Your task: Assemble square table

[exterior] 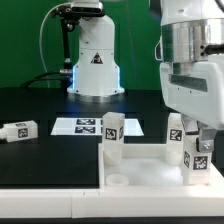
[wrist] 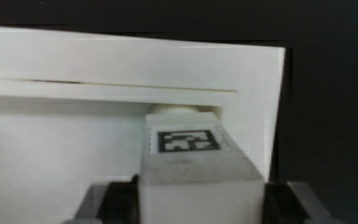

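Gripper stands part-closed around a white leg, its jaws bearing on both flanks of that leg as my wrist view shows. I judge it a firm hold on the leg, which sits upright at the corner of the square top on the exterior view's right, its lower end at or in the corner socket; I cannot tell whether it is fully seated. Two more legs stand upright at the top's far edge: one at the exterior view's left corner, one just behind the gripper. A fourth leg lies on its side, well apart on the dark table. The marker board lies beyond. I judge the legs light, rigid, smooth plastic; take hold across the flat tagged flanks, high up, leaving the lower end free.
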Controlling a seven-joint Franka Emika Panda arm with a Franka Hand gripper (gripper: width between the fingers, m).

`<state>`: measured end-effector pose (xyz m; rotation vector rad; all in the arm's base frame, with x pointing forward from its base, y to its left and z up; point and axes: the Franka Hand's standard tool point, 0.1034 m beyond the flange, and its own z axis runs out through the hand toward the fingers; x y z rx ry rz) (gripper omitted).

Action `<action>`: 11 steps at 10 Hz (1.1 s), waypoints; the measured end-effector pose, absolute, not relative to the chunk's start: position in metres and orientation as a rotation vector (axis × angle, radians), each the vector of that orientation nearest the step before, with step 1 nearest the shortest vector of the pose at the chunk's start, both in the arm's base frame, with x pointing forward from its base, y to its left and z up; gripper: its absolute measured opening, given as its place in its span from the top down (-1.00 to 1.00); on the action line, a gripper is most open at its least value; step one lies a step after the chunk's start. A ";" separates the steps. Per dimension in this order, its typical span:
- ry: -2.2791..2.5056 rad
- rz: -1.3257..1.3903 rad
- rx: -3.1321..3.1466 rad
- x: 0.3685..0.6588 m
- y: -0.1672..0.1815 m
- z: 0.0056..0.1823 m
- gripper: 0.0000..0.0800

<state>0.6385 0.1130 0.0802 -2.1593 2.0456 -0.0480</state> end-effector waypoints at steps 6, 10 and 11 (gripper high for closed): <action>1.217 -0.168 -2.758 0.641 0.112 0.080 -0.59; 0.397 -0.234 -3.042 0.643 0.108 0.080 -0.62; 0.257 -0.238 -3.060 0.642 0.111 0.080 -0.62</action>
